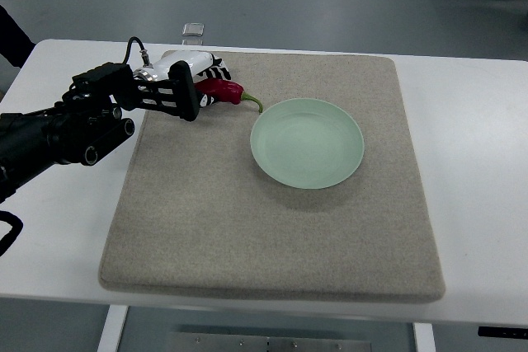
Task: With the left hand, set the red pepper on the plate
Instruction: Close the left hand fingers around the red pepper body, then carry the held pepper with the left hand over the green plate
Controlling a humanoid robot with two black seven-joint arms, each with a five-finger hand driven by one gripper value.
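At the far left corner of the mat, the left hand (191, 86) comes in from the left side of the picture and sits right over the red pepper (224, 91). Its fingers (183, 98) are curled down around the pointed end of the pepper, so it looks like the hand is holding it, though I cannot tell how tight. I also cannot tell if the pepper is lifted or lying on the mat (272, 228). Only the fat end of the pepper and its green stem (252, 102) stick out past the hand, pointing toward the plate (307, 143). The plate is pale green, has nothing on it, and sits near the pepper, just to the right. A pepper like this is probably very light, a bit bendy, and smooth and shiny, so it could slip. Its skin can get squashed, so a soft squeeze seems best. The thick middle is likely the best place to hold, not the skinny stem, which could snap. The right hand is not in the picture. The mat lies on a white desk (478, 162).
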